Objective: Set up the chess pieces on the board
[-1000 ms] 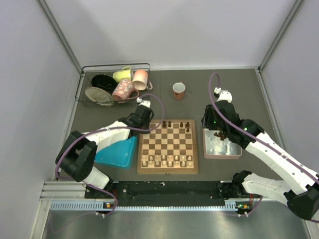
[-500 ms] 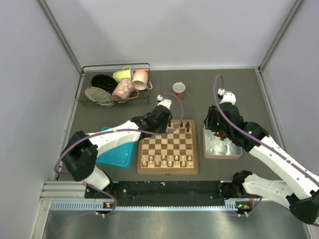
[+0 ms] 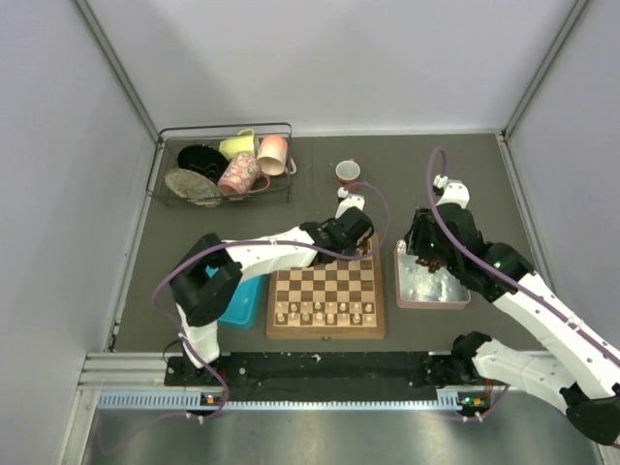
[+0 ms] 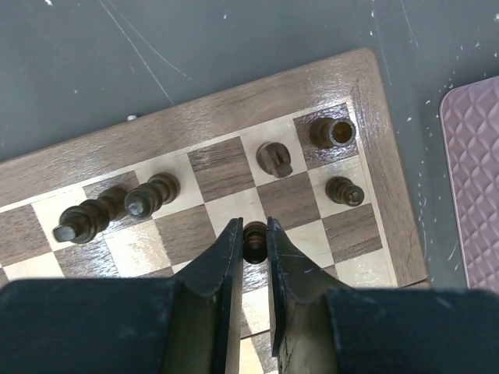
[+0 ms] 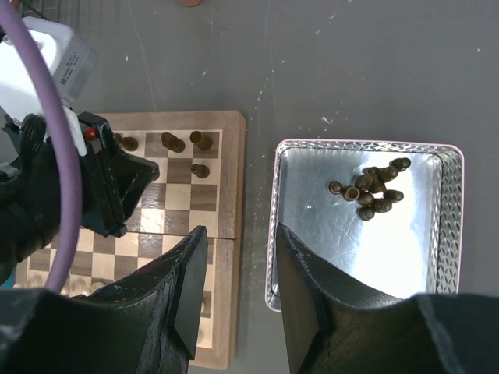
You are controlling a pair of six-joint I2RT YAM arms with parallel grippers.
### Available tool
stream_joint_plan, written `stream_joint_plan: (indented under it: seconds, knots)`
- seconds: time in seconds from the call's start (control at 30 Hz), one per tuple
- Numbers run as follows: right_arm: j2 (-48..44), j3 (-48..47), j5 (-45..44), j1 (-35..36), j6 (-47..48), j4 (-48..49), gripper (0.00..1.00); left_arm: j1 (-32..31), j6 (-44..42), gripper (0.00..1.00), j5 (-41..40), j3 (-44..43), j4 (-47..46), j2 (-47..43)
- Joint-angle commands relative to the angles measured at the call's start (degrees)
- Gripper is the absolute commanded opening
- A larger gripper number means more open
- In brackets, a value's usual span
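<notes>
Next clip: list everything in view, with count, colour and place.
chessboard: one, light and dark brown, centre of table
metal tray: one, silver, right of the chessboard
dark chess pieces: five, brown, on the board's far rows; a cluster in the metal tray
held piece: one, dark, over the board's far right
pale chess pieces: two rows, cream, board's near side
blue tray: one, left of the board, partly under the left arm
wire basket: one, black, far left
mugs: three, yellow, pink, floral, in the basket
dishes: two, black and grey, in the basket
cup: one, red, beyond the board
left end effector: shut on the held piece
right end effector: open, empty, over the board-tray gap
</notes>
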State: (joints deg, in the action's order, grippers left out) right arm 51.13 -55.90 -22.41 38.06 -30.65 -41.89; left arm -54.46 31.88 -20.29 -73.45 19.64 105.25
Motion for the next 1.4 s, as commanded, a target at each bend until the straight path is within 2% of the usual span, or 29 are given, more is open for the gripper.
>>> stream_joint_plan:
  seconds: [0.0, 0.2, 0.3, 0.33, 0.47, 0.7, 0.97, 1.1, 1.2, 1.23, 1.3, 1.33, 1.37]
  knots:
    - [-1.39, -0.35, -1.49, -0.71, 0.07, -0.39, 0.40, -1.18, 1.78, 0.08, -2.29, -3.98, 0.84, 1.44]
    - [-1.21, -0.18, -1.40, -0.80, 0.07, -0.56, 0.41, -1.79, 1.78, 0.14, -2.03, -3.55, 1.98, 2.15]
    - [-0.95, -0.26, -1.32, -0.62, -0.11, -0.47, 0.41, -2.06, 1.96, 0.24, -2.12, -2.23, 1.98, 1.27]
    - [-0.86, -0.26, -1.40, -0.71, -0.11, -0.39, 0.41, -2.06, 2.31, 0.30, -2.29, -1.79, 2.16, 0.84]
    - [-0.33, -0.44, -1.32, -0.71, -0.28, -0.39, 0.41, -2.06, 2.49, 0.40, -3.43, -1.35, 3.47, -0.48]
    - [0.72, -0.44, -0.88, -0.71, -0.55, -0.30, 0.41, -2.06, 2.22, 0.44, -4.22, -0.21, 4.35, -5.75]
    - [4.06, -0.18, 0.88, -0.80, 0.24, 2.94, 0.41, -2.06, -1.99, 0.44, -5.45, 10.60, -1.87, -26.48]
    - [7.30, -0.35, 6.13, -0.80, 1.21, 5.67, 0.41, -1.27, -3.22, 0.44, -9.93, 19.19, -4.26, -39.12]
    - [12.57, -1.31, 11.66, -0.80, 0.86, 7.95, 0.41, 4.16, -2.27, 0.44, -6.27, 25.08, -4.87, -45.98]
    - [14.24, -1.49, 12.91, -0.62, 0.86, 8.66, 0.41, 9.49, -1.65, 0.44, -3.99, 26.59, -4.96, -47.32]
    - [18.55, -2.11, 15.11, -0.19, 0.51, 10.15, 0.41, 15.40, -0.59, 0.43, 2.06, 30.53, -4.70, -50.65]
    - [20.04, -2.46, 15.64, 0.43, 0.51, 11.29, 0.41, 19.78, -0.76, 0.43, 3.14, 31.52, -4.70, -51.54]
    - [22.93, -3.24, 16.26, 0.95, 0.51, 11.91, 0.41, 21.39, -1.11, 0.42, 4.03, 32.48, -4.70, -52.42]
